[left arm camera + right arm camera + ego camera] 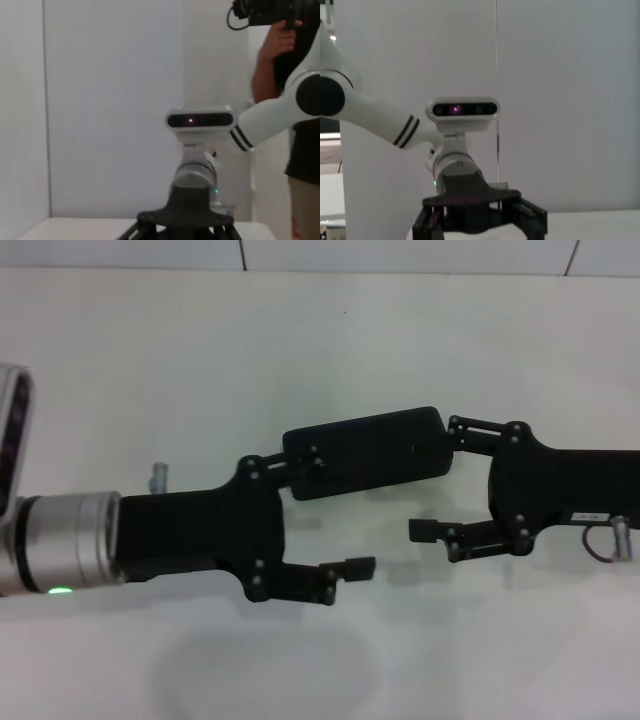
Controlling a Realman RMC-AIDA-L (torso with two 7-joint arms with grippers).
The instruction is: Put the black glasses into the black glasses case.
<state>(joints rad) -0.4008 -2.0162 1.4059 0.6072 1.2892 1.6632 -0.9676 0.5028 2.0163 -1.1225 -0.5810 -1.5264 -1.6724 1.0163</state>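
The black glasses case [372, 452] lies shut on the white table, a small dot on its lid. My left gripper [335, 515] reaches in from the left and stands open; its far finger overlaps the case's left end and its near finger [352, 567] hangs in front of the case. From the right, my right gripper [437, 478] is open too, its far finger [470, 428] at the case's right end. Neither gripper holds anything. The black glasses are out of view in all three views.
The white table [320, 340] runs back to a tiled wall. The wrist views show each other's cameras and grippers [200, 120] [464, 110] against white walls. A person [295, 100] holding a dark device stands beside the robot.
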